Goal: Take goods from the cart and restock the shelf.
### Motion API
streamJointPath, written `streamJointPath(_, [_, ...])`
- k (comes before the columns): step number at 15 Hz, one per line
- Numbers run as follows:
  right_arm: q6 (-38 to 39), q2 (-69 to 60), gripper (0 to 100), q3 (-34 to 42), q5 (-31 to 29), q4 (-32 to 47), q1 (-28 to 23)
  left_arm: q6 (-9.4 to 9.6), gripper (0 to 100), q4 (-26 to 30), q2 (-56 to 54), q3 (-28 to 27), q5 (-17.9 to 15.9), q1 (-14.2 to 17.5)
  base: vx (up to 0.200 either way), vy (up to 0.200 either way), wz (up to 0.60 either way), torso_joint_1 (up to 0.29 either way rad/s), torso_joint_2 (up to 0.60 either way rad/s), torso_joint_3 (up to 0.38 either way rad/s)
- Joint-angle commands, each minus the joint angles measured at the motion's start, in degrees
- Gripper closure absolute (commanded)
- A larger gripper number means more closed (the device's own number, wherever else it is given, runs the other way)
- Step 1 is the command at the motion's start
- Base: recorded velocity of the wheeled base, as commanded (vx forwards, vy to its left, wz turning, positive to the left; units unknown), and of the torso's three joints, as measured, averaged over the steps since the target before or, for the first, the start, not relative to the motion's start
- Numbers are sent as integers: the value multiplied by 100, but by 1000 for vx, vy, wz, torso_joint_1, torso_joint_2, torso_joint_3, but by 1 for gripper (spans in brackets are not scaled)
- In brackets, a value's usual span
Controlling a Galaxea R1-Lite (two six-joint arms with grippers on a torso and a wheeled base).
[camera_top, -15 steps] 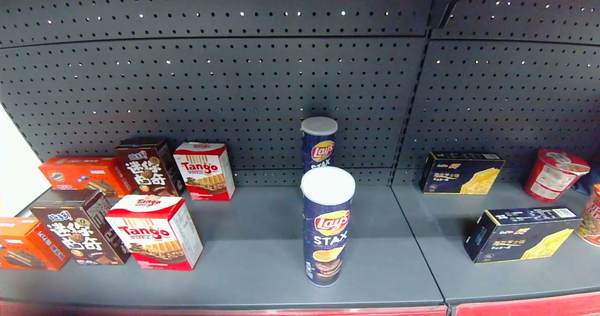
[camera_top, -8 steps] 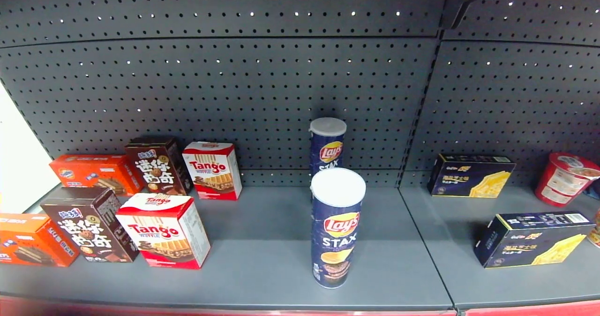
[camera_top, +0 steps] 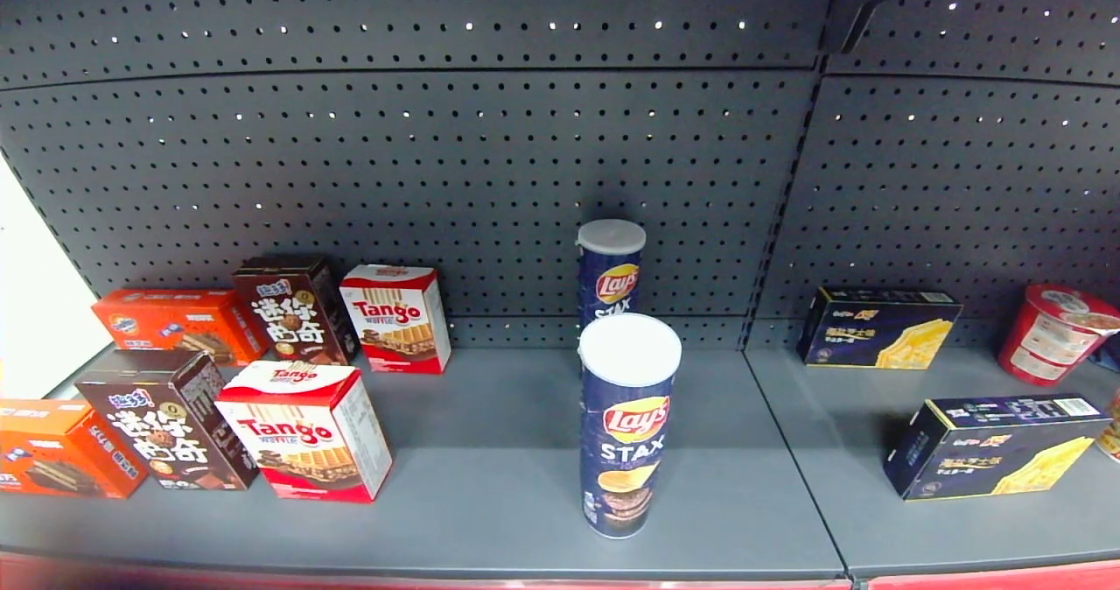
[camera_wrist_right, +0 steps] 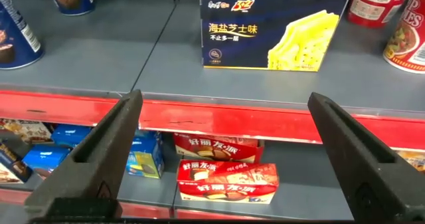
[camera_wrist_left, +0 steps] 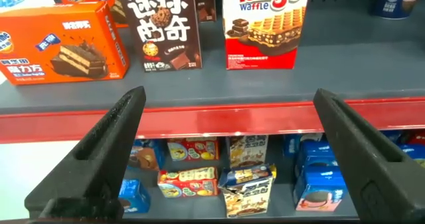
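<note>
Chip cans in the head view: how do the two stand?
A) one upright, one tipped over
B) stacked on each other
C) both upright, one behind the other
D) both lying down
C: the front chip can and the rear chip can both stand upright, lids on top.

shelf [camera_top: 490, 485] — matt metal | wafer box [camera_top: 302, 432] — glossy card | can lid [camera_top: 630, 349]: smooth plastic

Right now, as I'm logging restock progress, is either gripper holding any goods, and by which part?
Nothing is held: the left gripper and the right gripper are both open and empty.
</note>
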Motion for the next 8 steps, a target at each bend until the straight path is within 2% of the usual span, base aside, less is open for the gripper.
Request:
streamJointPath(1, [-2,15,0,0,4,-4,4,-5,0,0,-2,0,8,0,0,0,0,0,0,0])
streamJointPath(3, [-2,15,0,0,4,-4,4,-5,0,0,-2,0,25,0,0,-200,0,0,0,5])
streamJointPath(8, [-2,15,0,0,4,-4,4,-93,0,0,-2,0,17,0,0,0,0,0,0,0])
